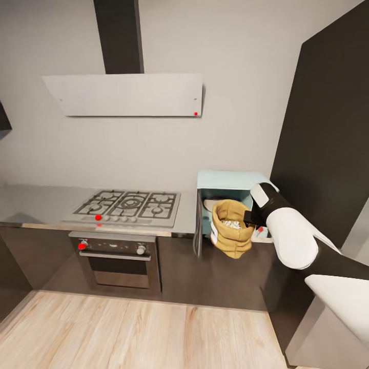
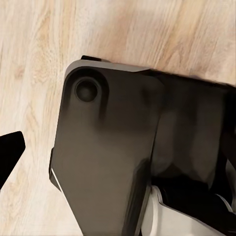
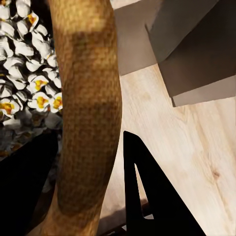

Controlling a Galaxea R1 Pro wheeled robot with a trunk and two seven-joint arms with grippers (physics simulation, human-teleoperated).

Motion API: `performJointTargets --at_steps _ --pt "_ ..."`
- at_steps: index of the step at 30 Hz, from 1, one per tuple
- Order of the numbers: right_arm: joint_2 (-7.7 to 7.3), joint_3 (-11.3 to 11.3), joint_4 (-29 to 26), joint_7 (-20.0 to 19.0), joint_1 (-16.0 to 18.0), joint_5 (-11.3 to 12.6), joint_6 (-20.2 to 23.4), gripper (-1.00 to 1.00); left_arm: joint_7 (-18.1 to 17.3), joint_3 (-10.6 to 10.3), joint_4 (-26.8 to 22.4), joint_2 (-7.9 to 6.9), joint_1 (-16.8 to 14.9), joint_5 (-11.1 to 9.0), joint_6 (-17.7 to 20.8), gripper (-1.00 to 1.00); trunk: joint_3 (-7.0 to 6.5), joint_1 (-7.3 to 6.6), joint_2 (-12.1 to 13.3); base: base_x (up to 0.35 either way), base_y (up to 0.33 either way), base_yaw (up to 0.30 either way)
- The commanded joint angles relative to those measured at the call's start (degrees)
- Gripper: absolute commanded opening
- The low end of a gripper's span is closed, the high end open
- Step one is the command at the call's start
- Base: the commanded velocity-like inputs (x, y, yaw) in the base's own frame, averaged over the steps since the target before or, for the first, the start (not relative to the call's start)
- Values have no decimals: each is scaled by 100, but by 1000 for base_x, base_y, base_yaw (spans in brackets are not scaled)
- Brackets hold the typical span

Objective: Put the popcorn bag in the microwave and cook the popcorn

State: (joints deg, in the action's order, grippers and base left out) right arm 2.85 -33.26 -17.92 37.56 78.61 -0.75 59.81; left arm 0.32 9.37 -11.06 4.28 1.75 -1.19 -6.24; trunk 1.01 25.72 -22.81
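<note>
Pinching the rolled rim of the popcorn bag [image 1: 233,227], the right gripper [image 1: 249,219] holds it in the air before the open microwave [image 1: 225,180]. A tilt could spill the popcorn [image 3: 22,73]; a slip off that single rim hold would drop the bag onto the floor [image 1: 143,333].

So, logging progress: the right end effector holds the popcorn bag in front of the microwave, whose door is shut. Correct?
Not quite. The right end effector does hold the popcorn bag in front of the microwave, but the head view shows the door swung open, not shut.
</note>
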Motion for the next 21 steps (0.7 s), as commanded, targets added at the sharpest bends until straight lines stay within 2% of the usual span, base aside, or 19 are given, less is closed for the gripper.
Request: performJointTargets --at_steps 1,4,13,21 --pt "5 -31 -9 26 5 -4 19 -100 3 9 -10 3 1 -13 -3 100 11 6 -10 313 0 0" --pt "5 -31 -9 29 5 -4 19 -100 0 16 -10 0 4 1 -5 100 11 6 -10 278 0 0" --pt "-4 -40 -9 30 5 -4 19 -100 -2 5 -10 3 10 20 -9 100 11 6 -10 45 0 0" --pt "-11 -40 -9 29 5 -4 19 -100 -4 -8 -10 1 9 17 -4 100 11 6 -10 277 0 0"
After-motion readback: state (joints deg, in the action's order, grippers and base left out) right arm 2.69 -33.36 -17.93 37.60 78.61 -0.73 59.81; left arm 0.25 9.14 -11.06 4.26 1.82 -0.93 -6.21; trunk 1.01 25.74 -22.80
